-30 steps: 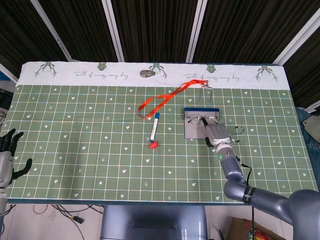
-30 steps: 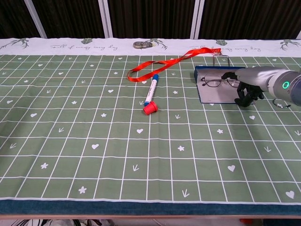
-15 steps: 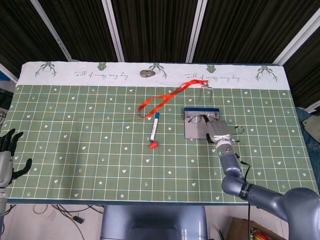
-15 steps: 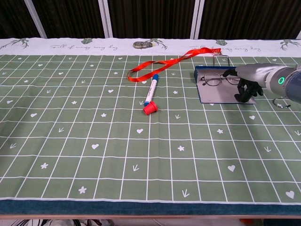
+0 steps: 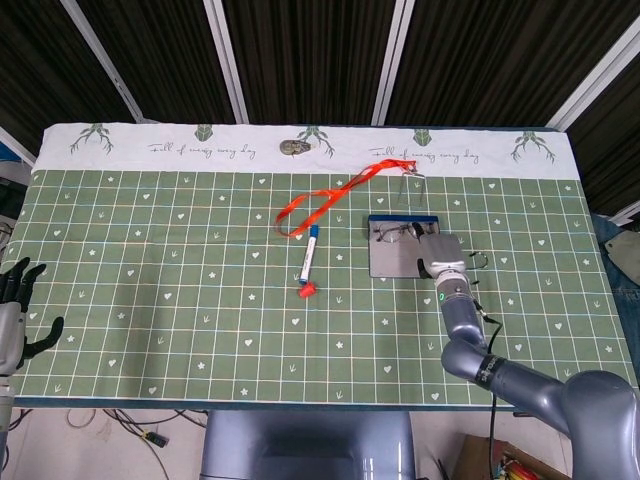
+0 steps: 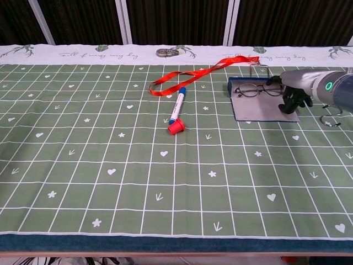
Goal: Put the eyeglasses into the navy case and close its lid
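Right now my right hand (image 6: 290, 91) rests at the right end of the glasses (image 6: 255, 89), which lie on the open case (image 6: 265, 108) near its far rim; the fingers curl down beside the frame, but I cannot tell whether they grip it. My left hand (image 5: 15, 310) hangs open, well apart at the table's near left edge. I worry a temple arm could snag on my fingers and drag the glasses out, or jam under the lid. Left of the right hand lie a marker (image 6: 177, 109) and red lanyard (image 6: 198, 72). The table (image 6: 110, 182) wears a green grid cloth; dark slatted panels stand behind.
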{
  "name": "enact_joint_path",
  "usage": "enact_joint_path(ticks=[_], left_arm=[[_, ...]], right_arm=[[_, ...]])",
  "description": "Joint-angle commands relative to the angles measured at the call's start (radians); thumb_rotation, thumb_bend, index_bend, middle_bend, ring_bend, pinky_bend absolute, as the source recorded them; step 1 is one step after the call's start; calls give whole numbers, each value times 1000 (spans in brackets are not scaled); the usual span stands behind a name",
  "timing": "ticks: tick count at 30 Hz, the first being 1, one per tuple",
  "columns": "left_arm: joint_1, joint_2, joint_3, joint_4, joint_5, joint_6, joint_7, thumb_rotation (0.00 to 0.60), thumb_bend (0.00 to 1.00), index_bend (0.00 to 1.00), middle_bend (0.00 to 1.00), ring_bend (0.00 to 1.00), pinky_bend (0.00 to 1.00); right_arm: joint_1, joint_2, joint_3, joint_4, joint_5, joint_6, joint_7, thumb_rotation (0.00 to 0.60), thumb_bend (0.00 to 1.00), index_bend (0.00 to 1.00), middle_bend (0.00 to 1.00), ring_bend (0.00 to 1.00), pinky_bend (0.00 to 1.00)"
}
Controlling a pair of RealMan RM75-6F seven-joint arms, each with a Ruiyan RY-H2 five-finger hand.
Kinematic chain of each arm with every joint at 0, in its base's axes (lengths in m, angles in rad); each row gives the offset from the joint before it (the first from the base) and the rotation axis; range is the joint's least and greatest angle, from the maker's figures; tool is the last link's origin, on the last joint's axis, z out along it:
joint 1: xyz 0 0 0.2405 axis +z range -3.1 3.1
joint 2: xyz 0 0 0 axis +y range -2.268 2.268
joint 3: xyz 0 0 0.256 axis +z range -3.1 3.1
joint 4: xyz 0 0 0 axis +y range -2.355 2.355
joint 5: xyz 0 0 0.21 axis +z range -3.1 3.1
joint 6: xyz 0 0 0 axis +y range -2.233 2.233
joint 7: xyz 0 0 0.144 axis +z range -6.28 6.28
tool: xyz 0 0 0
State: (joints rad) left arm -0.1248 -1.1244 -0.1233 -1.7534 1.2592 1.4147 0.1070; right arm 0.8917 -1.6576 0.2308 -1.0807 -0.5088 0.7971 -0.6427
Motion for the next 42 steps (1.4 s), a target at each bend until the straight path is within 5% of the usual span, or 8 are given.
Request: enact_joint_path(ticks=[1,42], left_arm=[[0,1,0,0,-1,-1,-1,600,356,103,0,0,0],[-1,4,0,-4,-6,-5,-5,600,356,103,0,0,0]], right_arm=[[-2,5,1,-9,-3,3,7,600,604,83,683,727,675],[8,-18,-17,-8,-14,-19,46,600,611,85,687,728,676]])
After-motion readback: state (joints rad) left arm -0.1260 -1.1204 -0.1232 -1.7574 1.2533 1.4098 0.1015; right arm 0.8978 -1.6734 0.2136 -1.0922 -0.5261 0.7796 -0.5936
